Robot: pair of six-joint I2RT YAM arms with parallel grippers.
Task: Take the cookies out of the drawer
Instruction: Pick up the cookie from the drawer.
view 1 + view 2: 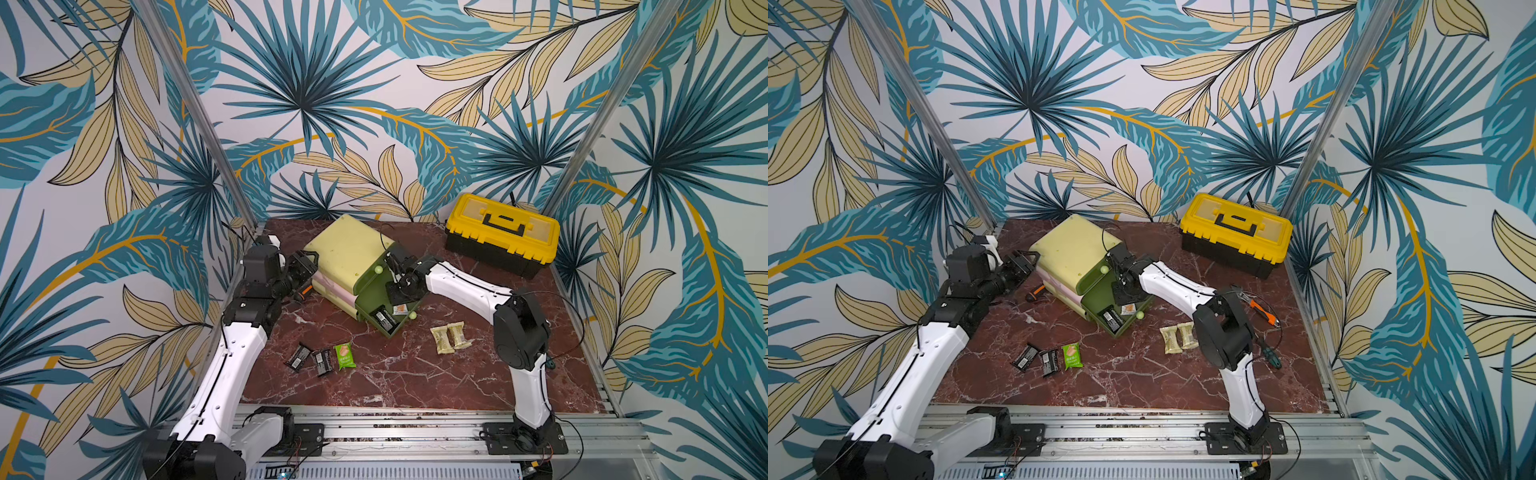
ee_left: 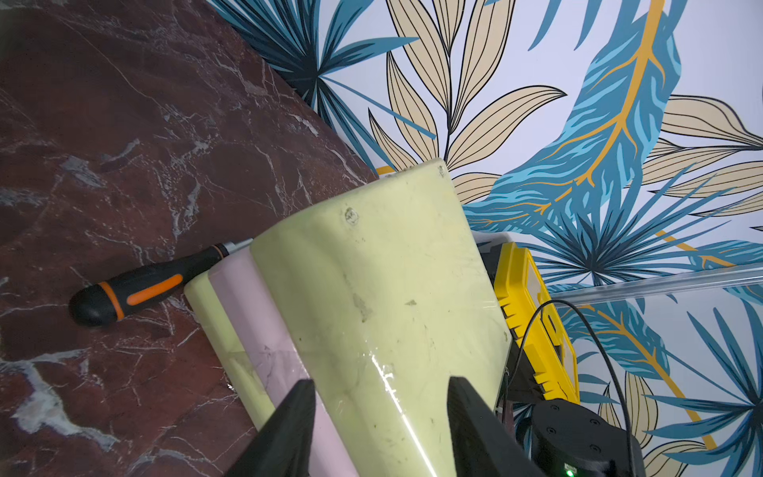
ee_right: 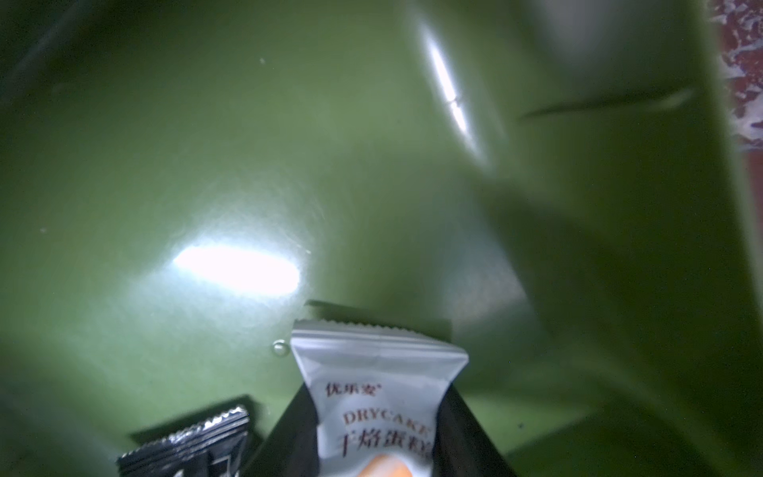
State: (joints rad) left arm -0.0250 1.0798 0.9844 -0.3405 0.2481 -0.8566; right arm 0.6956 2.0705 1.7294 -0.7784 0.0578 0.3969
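A dark green drawer [image 1: 368,299] stands pulled out of a pale yellow-green cabinet [image 1: 349,245]. Inside it my right gripper [image 3: 377,429] is shut on a white cookie packet [image 3: 375,371], which is pinched between the black fingers. A black packet [image 3: 194,446] lies beside it on the drawer floor. On the table lie two black packets [image 1: 298,357] [image 1: 323,361], a green one [image 1: 345,355] and two cream-yellow ones [image 1: 441,340] [image 1: 459,336]. My left gripper [image 2: 380,413] hovers part open and empty at the cabinet's left side.
A yellow toolbox [image 1: 500,232] stands at the back right. An orange-and-black screwdriver [image 2: 132,289] lies against the cabinet's left side. Orange-handled pliers [image 1: 1262,311] and a green screwdriver [image 1: 1271,357] lie behind my right arm's elbow, near the table's right edge.
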